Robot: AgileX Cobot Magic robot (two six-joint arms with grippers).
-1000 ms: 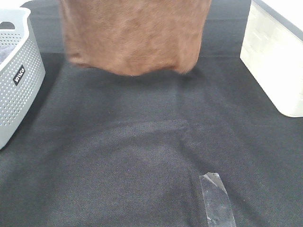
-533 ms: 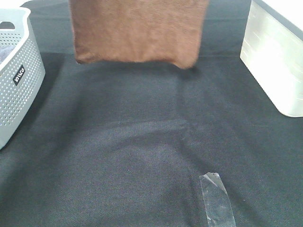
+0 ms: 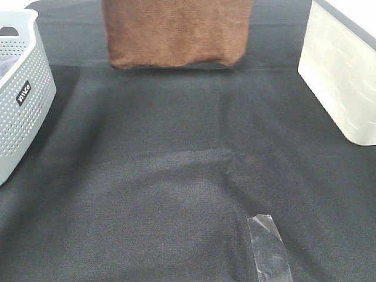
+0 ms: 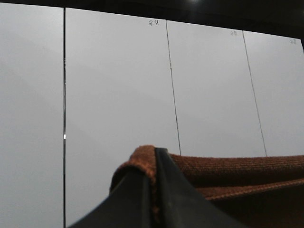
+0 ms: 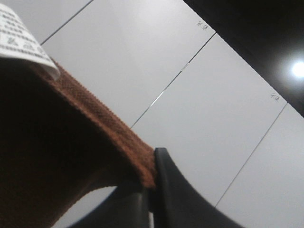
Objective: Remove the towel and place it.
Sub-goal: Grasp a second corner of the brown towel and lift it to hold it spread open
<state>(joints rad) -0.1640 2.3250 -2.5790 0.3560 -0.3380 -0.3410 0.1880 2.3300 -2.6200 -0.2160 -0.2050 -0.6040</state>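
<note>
left gripper (image 4: pixel 153 166) and right gripper (image 5: pixel 151 187) pinch the towel (image 3: pixel 176 32) over the tablecloth (image 3: pixel 176 176).

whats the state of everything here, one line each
towel: hanging, held at its top edge
left gripper: jaws shut on towel
right gripper: jaws shut on towel, near its tag
basket: upright, something pale greyish inside
bin: upright, inside hidden
tape: lying flat on tablecloth
tablecloth: spread out, slightly creased

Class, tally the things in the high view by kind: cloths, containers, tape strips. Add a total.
Cloths: 2, towel and tablecloth
Containers: 2, basket and bin
Tape strips: 1
Total: 5
</note>
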